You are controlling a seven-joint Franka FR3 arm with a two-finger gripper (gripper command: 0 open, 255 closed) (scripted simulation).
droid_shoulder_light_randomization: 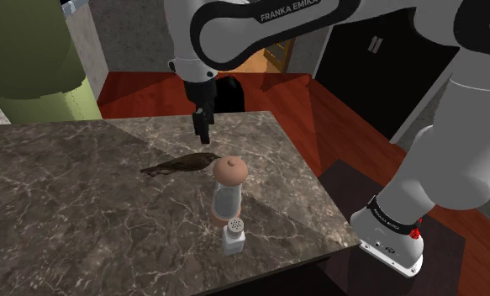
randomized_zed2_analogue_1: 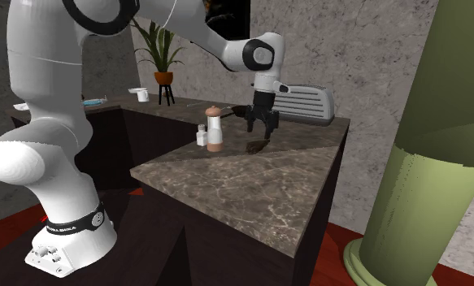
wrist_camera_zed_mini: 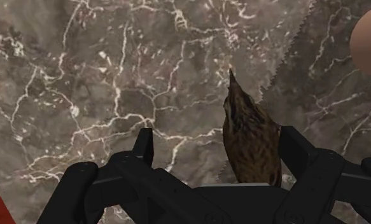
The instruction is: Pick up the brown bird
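The brown streaked bird (droid_shoulder_light_randomization: 181,164) lies flat on the dark marble table (droid_shoulder_light_randomization: 83,210), its beak pointing away from the hand. My black gripper (droid_shoulder_light_randomization: 202,130) hangs open just above the bird's tail end, not touching it. In the wrist view the bird (wrist_camera_zed_mini: 251,143) lies between the spread fingers (wrist_camera_zed_mini: 144,145), nearer one finger than the other, with the gripper (wrist_camera_zed_mini: 219,145) over its rear half. The second exterior view shows the gripper (randomized_zed2_analogue_1: 262,126) a little above the bird (randomized_zed2_analogue_1: 258,146).
A pepper mill (droid_shoulder_light_randomization: 230,189) with a tan knob stands close beside the bird, and a small white shaker (droid_shoulder_light_randomization: 233,235) sits near the table's front edge. A grey ribbed appliance (randomized_zed2_analogue_1: 304,104) stands at the table's far end. A green pillar (randomized_zed2_analogue_1: 438,162) rises beside the table.
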